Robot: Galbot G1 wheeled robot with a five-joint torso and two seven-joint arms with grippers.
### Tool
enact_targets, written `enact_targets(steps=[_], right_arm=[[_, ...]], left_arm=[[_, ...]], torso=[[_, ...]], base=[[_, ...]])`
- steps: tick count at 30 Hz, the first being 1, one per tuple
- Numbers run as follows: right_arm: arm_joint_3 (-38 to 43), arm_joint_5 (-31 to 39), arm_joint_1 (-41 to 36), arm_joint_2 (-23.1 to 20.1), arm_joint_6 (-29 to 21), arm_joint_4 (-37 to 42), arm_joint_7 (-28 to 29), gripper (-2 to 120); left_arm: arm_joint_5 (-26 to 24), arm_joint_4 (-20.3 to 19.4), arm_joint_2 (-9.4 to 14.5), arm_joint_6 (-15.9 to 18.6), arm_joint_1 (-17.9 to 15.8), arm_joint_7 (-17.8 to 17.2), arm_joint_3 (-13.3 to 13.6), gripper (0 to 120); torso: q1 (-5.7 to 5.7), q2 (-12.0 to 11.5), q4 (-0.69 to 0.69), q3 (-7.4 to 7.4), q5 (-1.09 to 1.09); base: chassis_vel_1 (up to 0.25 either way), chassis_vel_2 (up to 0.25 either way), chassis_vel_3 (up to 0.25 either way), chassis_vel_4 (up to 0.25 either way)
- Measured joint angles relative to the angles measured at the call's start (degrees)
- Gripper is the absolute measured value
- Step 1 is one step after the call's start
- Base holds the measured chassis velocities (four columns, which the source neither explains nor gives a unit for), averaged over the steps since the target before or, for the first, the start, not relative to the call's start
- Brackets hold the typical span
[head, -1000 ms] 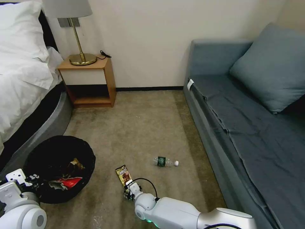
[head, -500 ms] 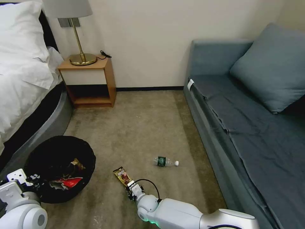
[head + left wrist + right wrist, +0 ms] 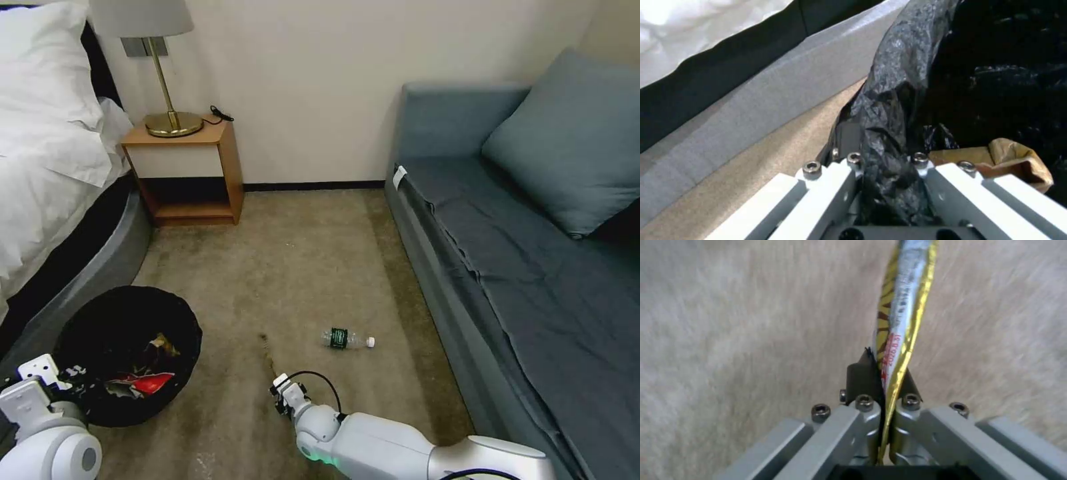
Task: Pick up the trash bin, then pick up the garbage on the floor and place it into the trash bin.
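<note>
The right pincer (image 3: 884,386) is clamped on the wrapper (image 3: 900,316), held edge-on above the floor (image 3: 293,267). The left pincer (image 3: 884,160) grips the bin's (image 3: 120,320) near-left rim. The bottle (image 3: 348,339) lies right of the bin.

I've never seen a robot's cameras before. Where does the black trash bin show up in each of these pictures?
Head view: the trash bin sits lower left, beside the bed, its near rim held by the left gripper.
Left wrist view: its crinkled bag rim runs up the middle, pinched between the fingers.
Right wrist view: the right gripper holds a wrapper above the floor.
Shared landmark: the beige carpet.
</note>
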Motion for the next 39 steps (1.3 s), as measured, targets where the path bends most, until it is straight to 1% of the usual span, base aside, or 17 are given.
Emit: enact_targets(steps=[2, 4, 5, 9, 11, 14, 15, 17, 19, 22, 24, 25, 26, 28, 29, 32, 39], right_arm=[[0.36, 0.02, 0.27, -0.98, -0.02, 2.11, 0.23, 0], [1.97, 0.50, 1.41, -4.33, -0.33, 9.86, 1.25, 0], [1.97, 0.50, 1.41, -4.33, -0.33, 9.86, 1.25, 0], [5.52, -0.16, 2.89, -9.39, -0.47, 20.97, 1.94, 0], [6.37, -0.13, 3.24, -10.48, -0.41, 23.31, 1.79, 0], [8.27, 2.22, 4.56, -14.80, -0.10, 32.26, 0.60, 0], [8.27, 2.22, 4.56, -14.80, -0.10, 32.26, 0.60, 0], [8.62, 4.66, 5.57, -17.49, -0.05, 38.29, -0.35, 0], [8.40, 7.25, 6.45, -18.89, -0.19, 43.31, -0.86, 0], [7.46, 9.26, 7.29, -18.23, -0.46, 46.09, -0.64, 0], [5.32, 10.59, 8.76, -15.51, -0.31, 46.88, 0.13, 0], [5.32, 10.59, 8.76, -15.51, -0.31, 46.88, 0.13, 0], [3.83, 11.13, 9.89, -13.57, -0.03, 46.76, 0.34, 0], [1.21, 11.85, 12.05, -10.47, 0.21, 45.74, 0.52, 0], [1.21, 11.85, 12.05, -10.47, 0.21, 45.74, 0.52, 0], [-2.37, 12.45, 14.31, -6.83, 0.23, 43.26, 1.11, 0], [-5.97, 12.16, 15.39, -4.02, 0.14, 39.37, 2.38, 0]], left_arm=[[0.00, 0.11, 0.10, -0.04, -0.03, 0.02, 0.03, 3], [-0.02, 0.30, 0.45, -0.07, -0.18, 0.11, 0.08, 3], [-0.02, 0.30, 0.45, -0.07, -0.18, 0.11, 0.08, 3], [-0.16, 0.76, 1.12, -0.07, -0.58, 0.21, 0.46, 3], [-0.18, 0.87, 1.24, -0.07, -0.75, 0.20, 0.61, 3], [-0.26, 0.92, 1.62, 0.02, -1.10, 0.26, 0.98, 3], [-0.26, 0.92, 1.62, 0.02, -1.10, 0.26, 0.98, 3], [-0.28, 0.90, 1.85, 0.13, -1.18, 0.26, 1.24, 3], [-0.29, 0.67, 1.95, 0.24, -1.23, 0.28, 1.49, 3], [-0.29, 0.37, 1.91, 0.35, -1.32, 0.29, 1.71, 3], [-0.29, 0.08, 1.74, 0.44, -1.35, 0.30, 2.12, 3], [-0.29, 0.08, 1.74, 0.44, -1.35, 0.30, 2.12, 3], [-0.29, -0.13, 1.65, 0.48, -1.35, 0.34, 2.42, 3], [-0.28, -0.47, 1.46, 0.52, -1.35, 0.41, 2.83, 3], [-0.28, -0.47, 1.46, 0.52, -1.35, 0.41, 2.83, 3], [-0.11, -0.83, 1.12, 0.57, -1.41, 0.48, 3.44, 3], [0.00, -1.60, 0.86, 0.73, -1.44, 0.52, 3.62, 3]], torso=[[0.00, 0.00, 0.00, 0.00, 0.00], [0.00, 0.00, 0.01, 0.00, 0.01], [0.00, 0.00, 0.01, 0.00, 0.01], [0.00, 0.00, 0.01, 0.00, 0.00], [0.00, 0.00, 0.00, 0.00, 0.01], [0.00, 0.00, 0.00, 0.00, 0.01], [0.00, 0.00, 0.00, 0.00, 0.01], [0.00, 0.00, 0.00, 0.00, 0.00], [0.00, 0.00, -0.01, 0.00, 0.01], [0.00, 0.00, -0.01, 0.00, 0.01], [0.00, 0.00, 0.00, 0.00, 0.01], [0.00, 0.00, 0.00, 0.00, 0.01], [0.00, 0.00, 0.00, 0.00, 0.00], [0.00, 0.00, 0.03, -0.01, 0.00], [0.00, 0.00, 0.03, -0.01, 0.00], [0.00, 0.00, 0.01, 0.00, -0.01], [0.00, 0.00, 0.01, 0.00, -0.01]], base=[[0.000, 0.000, 0.000, 0.000], [0.000, 0.000, 0.000, 0.000], [0.000, 0.000, 0.000, 0.000], [0.000, 0.000, 0.000, 0.000], [0.000, 0.000, 0.000, 0.000], [0.000, 0.000, 0.000, 0.000], [0.000, 0.000, 0.000, 0.000], [0.000, 0.000, 0.000, 0.000], [0.000, 0.000, 0.000, 0.000], [0.000, 0.000, 0.000, 0.000], [0.000, 0.000, 0.000, 0.000], [0.000, 0.000, 0.000, 0.000], [0.000, 0.000, 0.000, 0.000], [0.000, 0.000, 0.000, 0.000], [0.000, 0.000, 0.000, 0.000], [0.000, 0.000, 0.000, 0.000], [0.000, 0.000, 0.000, 0.000]])
